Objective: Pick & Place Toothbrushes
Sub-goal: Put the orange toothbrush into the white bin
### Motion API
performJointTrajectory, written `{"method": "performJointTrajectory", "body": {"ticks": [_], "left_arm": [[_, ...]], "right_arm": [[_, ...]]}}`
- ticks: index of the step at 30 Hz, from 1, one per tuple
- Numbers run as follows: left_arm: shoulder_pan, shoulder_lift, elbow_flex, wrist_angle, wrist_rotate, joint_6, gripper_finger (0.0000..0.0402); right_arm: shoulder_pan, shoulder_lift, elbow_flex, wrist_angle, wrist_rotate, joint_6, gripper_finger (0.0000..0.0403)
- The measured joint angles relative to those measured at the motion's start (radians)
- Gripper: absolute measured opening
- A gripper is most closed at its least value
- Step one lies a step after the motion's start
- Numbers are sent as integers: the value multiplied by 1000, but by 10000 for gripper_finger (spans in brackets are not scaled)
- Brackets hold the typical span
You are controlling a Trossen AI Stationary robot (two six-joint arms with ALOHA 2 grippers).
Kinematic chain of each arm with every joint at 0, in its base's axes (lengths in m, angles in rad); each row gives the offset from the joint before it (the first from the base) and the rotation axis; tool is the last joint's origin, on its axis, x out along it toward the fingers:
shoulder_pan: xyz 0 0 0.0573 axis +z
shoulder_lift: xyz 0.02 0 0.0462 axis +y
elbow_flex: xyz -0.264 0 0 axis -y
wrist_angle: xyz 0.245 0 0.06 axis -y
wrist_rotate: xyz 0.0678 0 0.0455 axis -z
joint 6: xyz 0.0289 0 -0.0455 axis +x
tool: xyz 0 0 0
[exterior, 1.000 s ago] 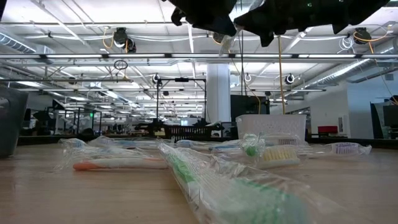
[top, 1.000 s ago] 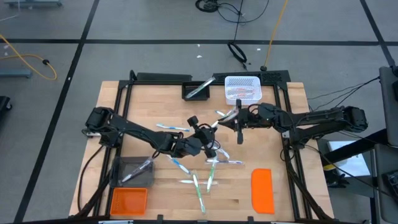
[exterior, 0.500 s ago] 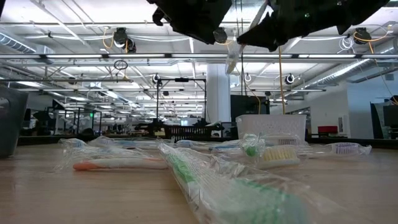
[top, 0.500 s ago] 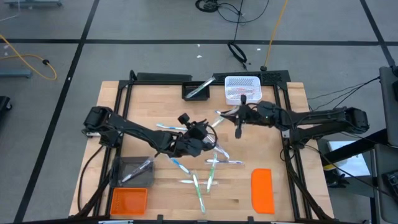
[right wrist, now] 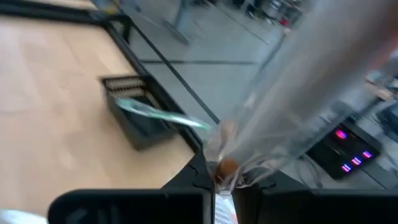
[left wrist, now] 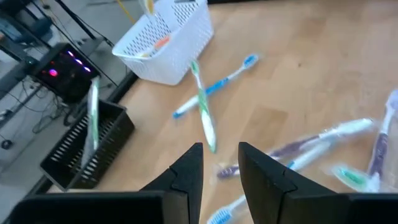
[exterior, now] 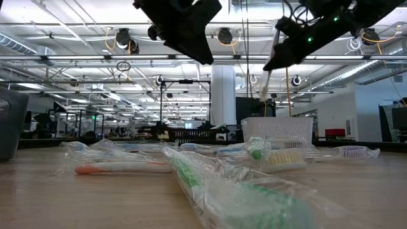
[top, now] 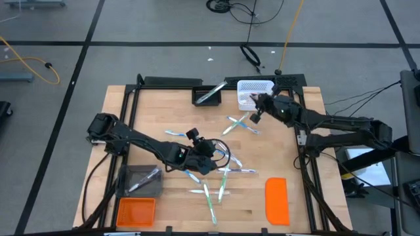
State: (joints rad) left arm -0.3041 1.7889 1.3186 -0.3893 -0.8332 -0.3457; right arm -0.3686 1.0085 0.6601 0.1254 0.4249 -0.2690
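High view shows my right gripper's fingers over the white basket (top: 255, 87), pinched on a wrapped toothbrush (top: 253, 118) that hangs clear of the wood. Right wrist view confirms it: the clear wrapper (right wrist: 273, 106) runs up from between the closed fingers.

My left gripper (top: 209, 157) hovers well away from the basket, over the loose toothbrushes (top: 220, 180) scattered mid-table; left wrist view shows its fingers (left wrist: 186, 171) parted with nothing between them.

Two crossed brushes (top: 241, 124) lie near the basket, one brush sits in the black bin (top: 209, 96) beside it, and some already lie inside the basket.

Risk, in my judgement: the grip is on slick wrapping near one end, so the brush could swing or slide free and catch the basket rim.
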Motion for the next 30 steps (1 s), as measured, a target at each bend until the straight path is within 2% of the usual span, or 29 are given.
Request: {"method": "performJointTrajectory", "body": {"ticks": [12, 15, 21, 30], "left_arm": [[-11, 0, 0, -2, 2, -40, 104], [-9, 0, 0, -2, 2, -41, 104], [3, 0, 0, 5, 2, -42, 104], [13, 0, 0, 12, 3, -43, 104]], "right_arm": [[-269, 153, 0, -23, -14, -90, 14], [-325, 209, 4, -34, -55, -110, 14], [-388, 347, 137, -176, -79, -120, 14], [-414, 547, 314, -415, -84, -170, 14]]}}
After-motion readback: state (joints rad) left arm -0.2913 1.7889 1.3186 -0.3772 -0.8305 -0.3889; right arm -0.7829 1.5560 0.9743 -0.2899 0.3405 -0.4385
